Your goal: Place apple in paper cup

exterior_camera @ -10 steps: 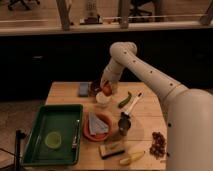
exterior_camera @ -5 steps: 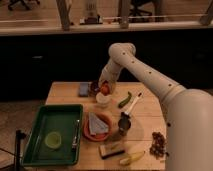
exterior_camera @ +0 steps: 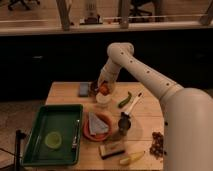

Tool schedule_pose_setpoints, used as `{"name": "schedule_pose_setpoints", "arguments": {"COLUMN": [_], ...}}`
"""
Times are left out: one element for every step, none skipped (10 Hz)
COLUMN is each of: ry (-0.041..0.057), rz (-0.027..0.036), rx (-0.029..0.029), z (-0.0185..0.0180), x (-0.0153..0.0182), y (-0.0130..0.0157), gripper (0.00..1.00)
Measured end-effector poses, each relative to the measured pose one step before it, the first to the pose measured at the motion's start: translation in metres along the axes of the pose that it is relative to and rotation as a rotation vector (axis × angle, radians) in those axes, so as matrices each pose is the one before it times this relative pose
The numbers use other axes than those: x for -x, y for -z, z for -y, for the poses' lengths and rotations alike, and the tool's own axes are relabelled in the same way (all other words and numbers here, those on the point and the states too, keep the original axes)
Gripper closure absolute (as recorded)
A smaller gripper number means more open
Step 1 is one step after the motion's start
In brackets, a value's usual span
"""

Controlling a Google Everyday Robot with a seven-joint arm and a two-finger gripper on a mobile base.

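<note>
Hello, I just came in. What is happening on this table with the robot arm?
The robot's single arm reaches over the far side of the wooden table. Its gripper hangs just above the paper cup, with the orange-red apple at its fingertips, right over the cup's mouth. The apple does not look settled inside the cup yet, so the placing is at its last step. Nearby lie a green tray, an orange plate, a metal cup and a banana, none being handled.
</note>
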Motion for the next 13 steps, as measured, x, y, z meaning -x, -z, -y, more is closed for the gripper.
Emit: {"name": "schedule_pose_setpoints", "arguments": {"ry": [0.00021,0.00073,0.00126,0.00106,0.00044,0.00117,0.00068,0.00122,0.00186,0.00407,0.00346,0.00190,0.00042], "rz": [0.00110,0.00139,0.00182,0.00069,0.00081,0.00063,0.00049,0.00056,0.00143,0.00177,0.00082,0.00152,0.00142], "rx": [0.00082,0.00119,-0.00030,0.00085,0.00114,0.00142,0.00199,0.00065,0.00116,0.00186,0.00070,0.00212,0.00476], "z": [-0.00053,-0.00046,0.00014,-0.00002,-0.00041,-0.00011,-0.00041,0.00020,0.00023,0.00094,0.00136,0.00053,-0.00038], "x": [-0.00085,-0.00033,-0.00056,-0.00055,-0.00070,-0.00086,-0.00081,-0.00092,-0.00058,0.00005,-0.00012,0.00000,-0.00077], "y": [0.00004,-0.00028,0.00002,0.00047,0.00018,0.00090,0.00070,0.00070,0.00066,0.00044,0.00054,0.00056,0.00143], "gripper": [0.32,0.25,0.20,0.20,0.20,0.20,0.20,0.20,0.20,0.20,0.20,0.20,0.20]}}
